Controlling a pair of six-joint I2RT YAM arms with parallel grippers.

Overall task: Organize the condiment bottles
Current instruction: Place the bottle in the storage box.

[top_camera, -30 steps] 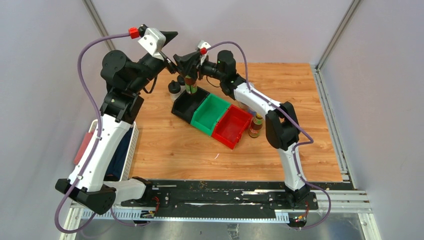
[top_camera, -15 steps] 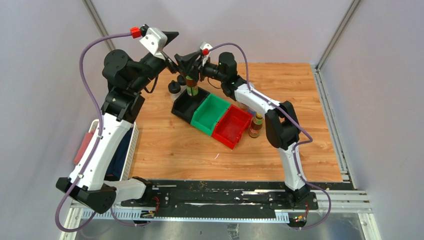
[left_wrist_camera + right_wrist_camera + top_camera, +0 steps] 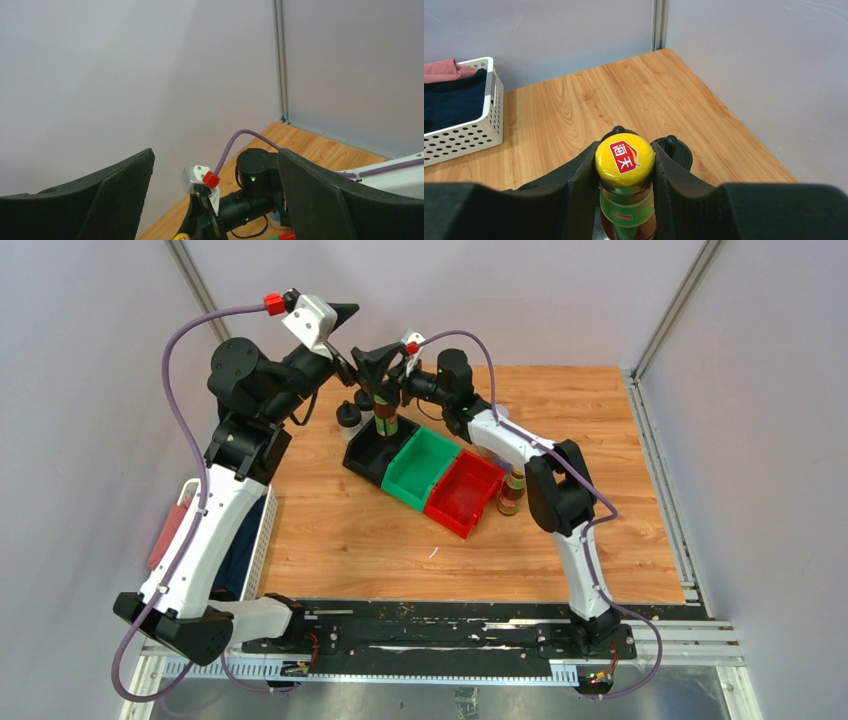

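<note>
Three bins (image 3: 402, 494) sit touching in a slanted row on the bench (image 3: 340, 530). The right claw (image 3: 385, 392) holds a bottle (image 3: 386, 423) upright over the far-left bin (image 3: 360, 458). Two more bottles (image 3: 349, 420) stand just behind it, and a fourth bottle (image 3: 511, 496) just right of the near-right bin (image 3: 455, 517).

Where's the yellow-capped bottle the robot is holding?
The bottle is on the far side of the table, left of centre in the top view, gripped in the right tool at the black bin's far edge.

Right pincer (image 3: 625, 167) clamping yellow-capped brown bottle (image 3: 625, 212), white basket (image 3: 468, 134) at left
</note>
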